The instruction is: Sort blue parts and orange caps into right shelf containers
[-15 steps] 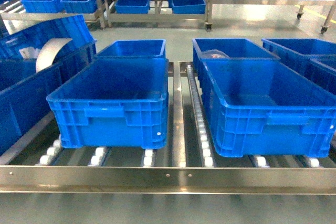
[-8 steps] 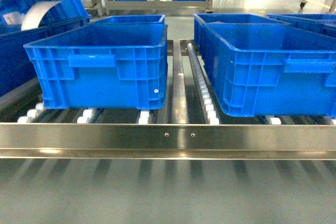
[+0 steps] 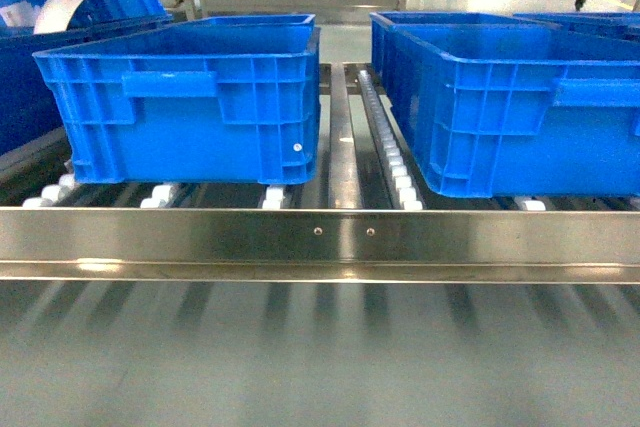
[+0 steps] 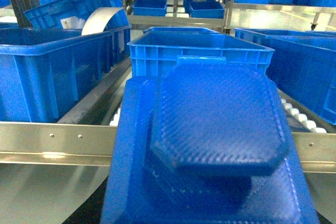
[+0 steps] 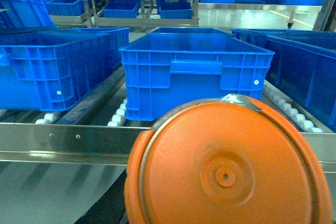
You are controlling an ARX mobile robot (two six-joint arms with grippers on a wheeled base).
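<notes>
Two large deep bright-blue ribbed plastic crates (image 3: 190, 97) (image 3: 520, 107) sit side by side on white-roller tracks behind a steel shelf rail (image 3: 320, 237), more blue bins on racks across the pale floor; neither hand's state can be told

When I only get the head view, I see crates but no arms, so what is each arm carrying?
Observer: In the left wrist view, a blue tray-like part with a raised octagonal top fills the foreground, before the shelf rail.
Operator: And the right?
Observer: A round orange cap fills its foreground, facing a blue crate on the rollers.
Operator: Fingers visible?
Observer: No, none show in either wrist view.
</notes>
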